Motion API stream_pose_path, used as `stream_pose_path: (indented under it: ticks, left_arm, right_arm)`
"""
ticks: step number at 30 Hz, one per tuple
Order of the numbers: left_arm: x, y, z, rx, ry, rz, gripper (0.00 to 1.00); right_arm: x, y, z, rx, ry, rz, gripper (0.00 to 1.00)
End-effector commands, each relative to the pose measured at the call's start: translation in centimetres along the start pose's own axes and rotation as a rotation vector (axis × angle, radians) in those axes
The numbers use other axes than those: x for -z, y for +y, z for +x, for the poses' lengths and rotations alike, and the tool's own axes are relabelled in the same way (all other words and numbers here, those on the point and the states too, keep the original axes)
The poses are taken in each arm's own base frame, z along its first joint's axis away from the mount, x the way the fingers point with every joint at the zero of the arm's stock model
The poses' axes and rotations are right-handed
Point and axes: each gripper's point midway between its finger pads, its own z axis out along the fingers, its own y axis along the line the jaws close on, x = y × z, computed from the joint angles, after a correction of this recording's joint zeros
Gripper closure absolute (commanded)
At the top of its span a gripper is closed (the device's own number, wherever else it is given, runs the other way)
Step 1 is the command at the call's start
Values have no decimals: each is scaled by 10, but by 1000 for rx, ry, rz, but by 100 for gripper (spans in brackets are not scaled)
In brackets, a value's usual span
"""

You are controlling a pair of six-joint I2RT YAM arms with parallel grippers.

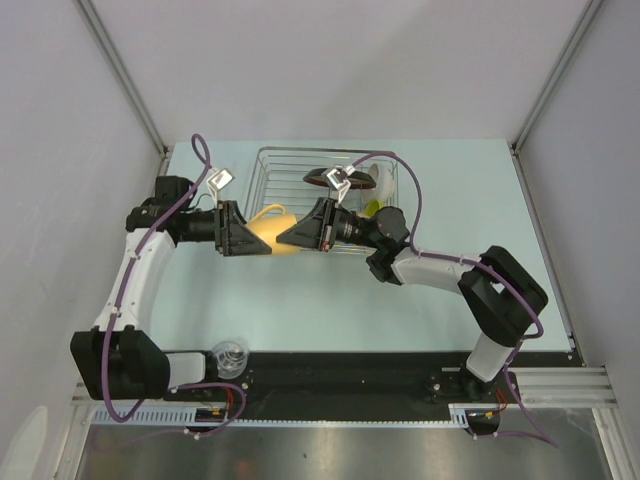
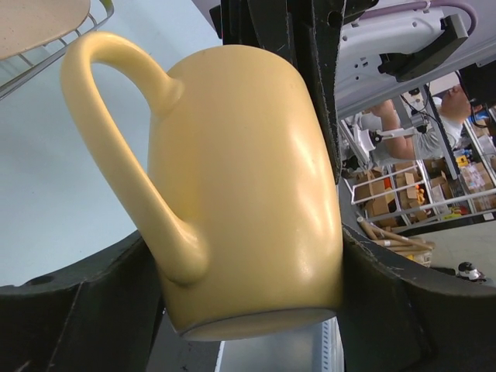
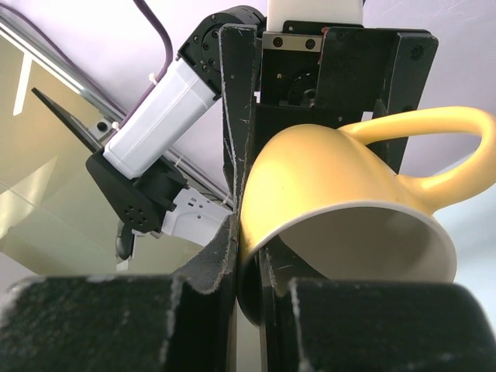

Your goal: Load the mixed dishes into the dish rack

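Note:
A yellow mug hangs above the front left part of the dish rack, held between both grippers. My left gripper clasps the mug body near its base, a finger against each side, the handle to the left. My right gripper is shut on the mug rim, one finger inside and one outside. A dark red-rimmed plate, a white bowl and a lime-green bowl sit in the rack. A small clear glass stands at the near edge by the left arm's base.
A beige plate rests on the rack wires at the top left of the left wrist view. Grey walls close the table on the left, back and right. The two arms meet left of the table's middle.

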Motion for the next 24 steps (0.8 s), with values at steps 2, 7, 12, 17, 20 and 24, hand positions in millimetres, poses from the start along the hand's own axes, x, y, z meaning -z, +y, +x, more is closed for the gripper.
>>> stream_pose_path:
  ticks: [2, 7, 12, 17, 20, 24]
  left_arm:
    - [2, -45, -14, -107, -34, 203, 73]
    - [2, -44, -15, -111, -34, 193, 100]
    - [3, -44, -25, -154, -42, 184, 100]
    - [5, -43, -32, -164, -53, 177, 100]
    - [7, -38, -35, -166, -63, 160, 100]
    - [14, -21, -41, -175, -86, 111, 100]
  right_arm:
    - [-7, 45, -12, 130, -57, -188, 100]
    - [-1, 38, -10, 102, -45, -167, 96]
    - [13, 25, -13, 34, -23, -129, 73]
    - [20, 21, -18, 39, -30, -112, 57]
    - [23, 17, -19, 24, -20, -101, 48]
    - [34, 19, -21, 31, 10, -94, 45]
